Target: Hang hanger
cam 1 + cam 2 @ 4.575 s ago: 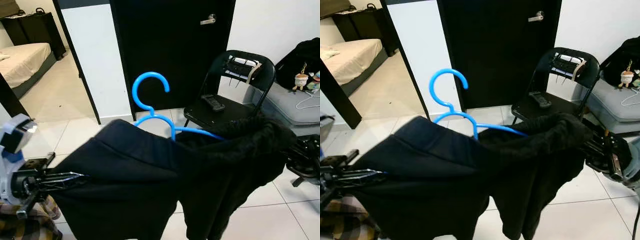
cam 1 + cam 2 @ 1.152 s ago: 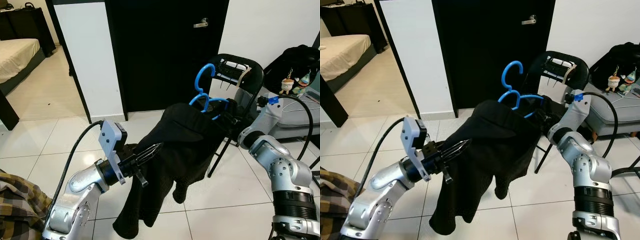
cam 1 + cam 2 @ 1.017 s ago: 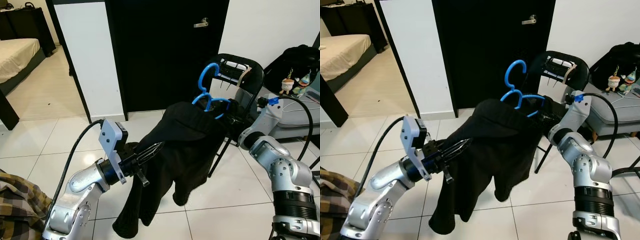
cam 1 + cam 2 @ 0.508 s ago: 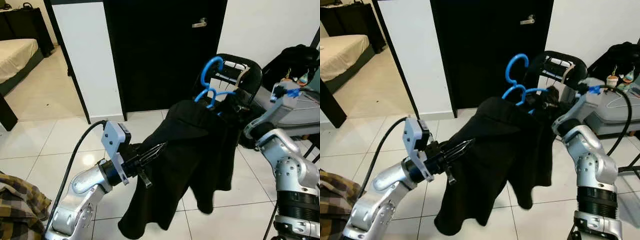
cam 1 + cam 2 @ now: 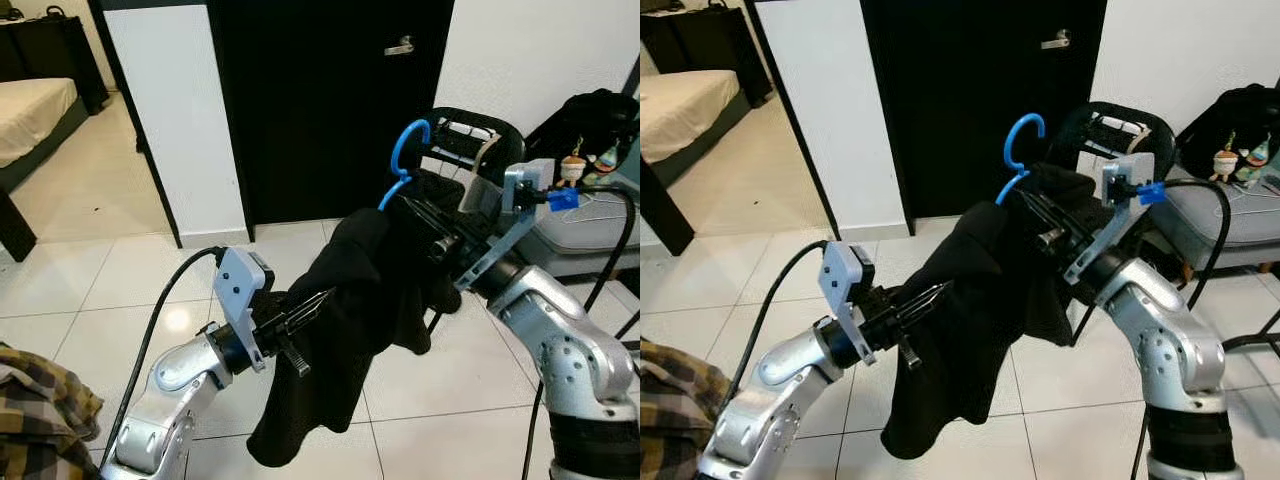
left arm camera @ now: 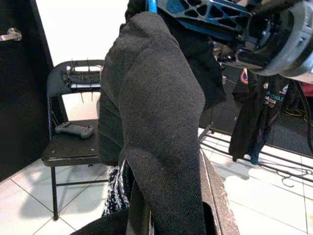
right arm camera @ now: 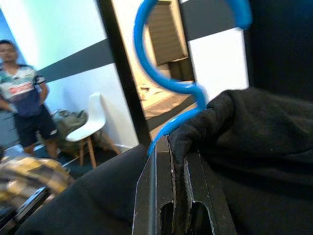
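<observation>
**Black garment on blue hanger, gripped from both sides before the folding chair**

Right fingers (image 7: 168,196) pinched together on a fold of the black garment (image 5: 340,330) just under the blue hanger (image 5: 402,160). Right gripper (image 5: 420,222) raised on a bent silver arm, level with the back of the folding chair (image 5: 480,150). Left fingers (image 6: 215,205) closed on the garment's left side. Left gripper (image 5: 305,315) reaching up and forward from a silver elbow, lower and further from the chair. Garment soft, matte, finely knitted, draped in heavy folds. Hanger smooth glossy plastic, its curved hook upright in front of the chair back. Chair black metal; a dark controller (image 6: 73,129) flat on its seat.
</observation>
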`<state>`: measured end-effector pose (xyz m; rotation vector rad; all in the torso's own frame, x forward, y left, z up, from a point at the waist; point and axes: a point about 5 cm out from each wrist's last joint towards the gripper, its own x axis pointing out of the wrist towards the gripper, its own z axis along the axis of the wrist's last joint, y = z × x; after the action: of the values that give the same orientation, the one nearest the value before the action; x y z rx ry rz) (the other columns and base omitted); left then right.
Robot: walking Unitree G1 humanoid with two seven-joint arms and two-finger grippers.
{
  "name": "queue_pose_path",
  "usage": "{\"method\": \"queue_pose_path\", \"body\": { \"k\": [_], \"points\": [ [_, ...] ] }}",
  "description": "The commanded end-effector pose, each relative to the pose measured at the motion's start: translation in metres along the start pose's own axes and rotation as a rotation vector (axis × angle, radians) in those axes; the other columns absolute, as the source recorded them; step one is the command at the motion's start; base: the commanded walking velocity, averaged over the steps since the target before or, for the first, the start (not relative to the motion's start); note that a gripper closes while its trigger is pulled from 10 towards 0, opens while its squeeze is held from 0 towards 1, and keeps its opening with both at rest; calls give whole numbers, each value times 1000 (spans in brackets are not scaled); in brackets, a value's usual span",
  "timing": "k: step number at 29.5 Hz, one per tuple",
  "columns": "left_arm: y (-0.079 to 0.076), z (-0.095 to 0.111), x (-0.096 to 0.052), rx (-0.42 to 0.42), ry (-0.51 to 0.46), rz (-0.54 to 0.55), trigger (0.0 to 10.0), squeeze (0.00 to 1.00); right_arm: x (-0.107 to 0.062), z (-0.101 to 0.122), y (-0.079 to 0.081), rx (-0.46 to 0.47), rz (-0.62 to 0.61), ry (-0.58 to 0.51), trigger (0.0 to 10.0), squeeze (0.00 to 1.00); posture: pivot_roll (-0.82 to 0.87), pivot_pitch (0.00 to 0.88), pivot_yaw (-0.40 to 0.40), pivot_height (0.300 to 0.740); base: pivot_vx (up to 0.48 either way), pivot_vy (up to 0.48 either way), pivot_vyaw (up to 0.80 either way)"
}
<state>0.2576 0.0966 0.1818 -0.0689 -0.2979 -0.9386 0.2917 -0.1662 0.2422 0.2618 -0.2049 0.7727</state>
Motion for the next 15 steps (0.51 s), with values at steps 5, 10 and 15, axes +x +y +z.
{"method": "queue_pose_path", "body": {
  "k": [5, 10, 15],
  "points": [
    [2, -2, 0, 14, -2, 21, 10000, 0, -7, 3, 7, -62, 86, 46, 0, 0, -66, 0, 16, 740, 0, 0, 0],
    [4, -2, 0, 24, -4, 41, 10000, 0, -16, -3, -14, -110, -48, 124, 0, 0, -70, 0, 19, 740, 0, 0, 0],
    [5, -2, 0, 30, -8, 56, 10000, 0, -18, -2, -16, -111, -79, 125, 0, 0, -77, 0, 25, 740, 0, 0, 0]
  ]
}}
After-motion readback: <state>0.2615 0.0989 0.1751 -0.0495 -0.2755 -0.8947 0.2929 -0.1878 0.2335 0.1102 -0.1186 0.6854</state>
